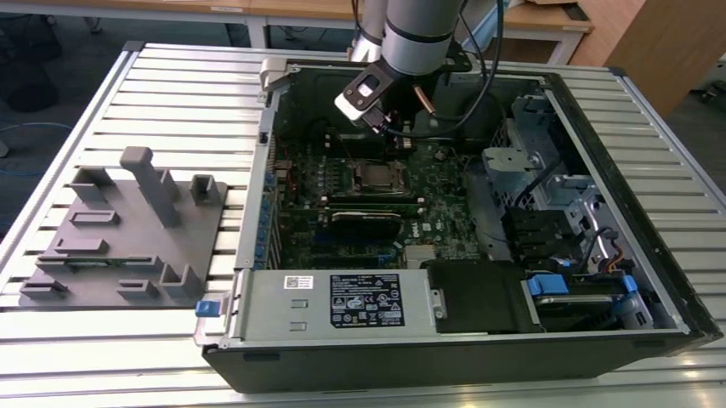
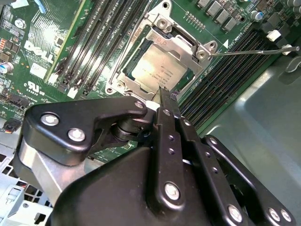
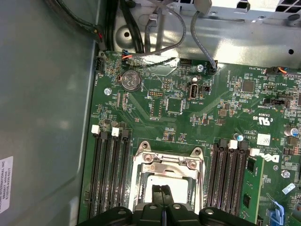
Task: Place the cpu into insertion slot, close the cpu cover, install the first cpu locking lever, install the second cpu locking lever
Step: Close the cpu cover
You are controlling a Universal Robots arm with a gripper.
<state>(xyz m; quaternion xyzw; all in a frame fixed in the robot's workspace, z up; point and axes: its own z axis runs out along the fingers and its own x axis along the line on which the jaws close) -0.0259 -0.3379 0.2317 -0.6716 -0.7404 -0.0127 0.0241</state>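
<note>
The cpu [image 2: 153, 70] lies flat in the insertion slot [image 2: 162, 21], its dull silver top showing through the window of the cpu cover [image 2: 186, 47], which rests down over it. My gripper [image 2: 162, 94] hovers just over the chip's edge, shut, with nothing between its fingers. A thin metal locking lever [image 2: 254, 51] sticks out sideways over the memory slots, unlatched. In the first wrist view my gripper [image 3: 162, 189] sits over the cpu [image 3: 151, 181], framed by the cover [image 3: 169, 161]. In the exterior view the gripper [image 1: 389, 127] hangs above the slot [image 1: 378, 176].
Long black memory slots [image 3: 110, 174] flank the socket on both sides. Cables [image 3: 160, 28] run along the case wall. The power supply [image 1: 340, 302], drive cage [image 1: 567, 204] and case walls [image 1: 255, 212] box in the board. A grey fixture plate [image 1: 125, 229] lies at the exterior view's left.
</note>
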